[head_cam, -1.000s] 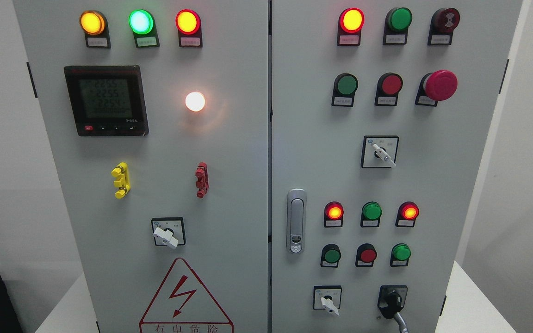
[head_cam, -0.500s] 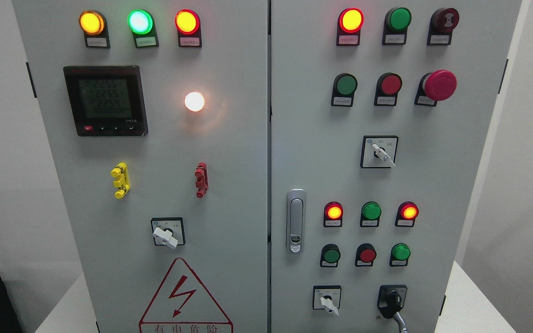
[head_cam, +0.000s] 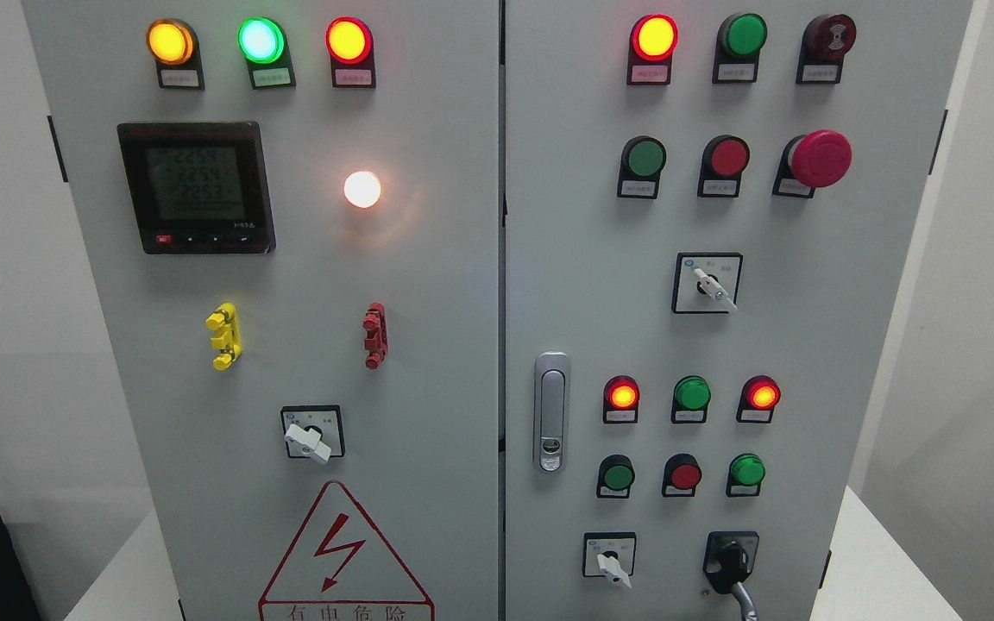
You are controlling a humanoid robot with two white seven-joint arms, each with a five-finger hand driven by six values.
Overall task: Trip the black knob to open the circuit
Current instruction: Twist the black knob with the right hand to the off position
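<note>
The black knob sits at the lower right of the grey cabinet's right door, on a black plate; its silver-tipped handle points down and to the right. No robot hand or arm shows anywhere in the head view. A white selector switch is just left of the knob.
The right door also carries a red mushroom stop button, another white selector, lit red lamps, green and red buttons and a metal door latch. The left door has a meter, a white selector and a warning triangle. A white table edge shows at right.
The view has shifted very slightly; the meter digits changed. Nothing on the panel has moved.
</note>
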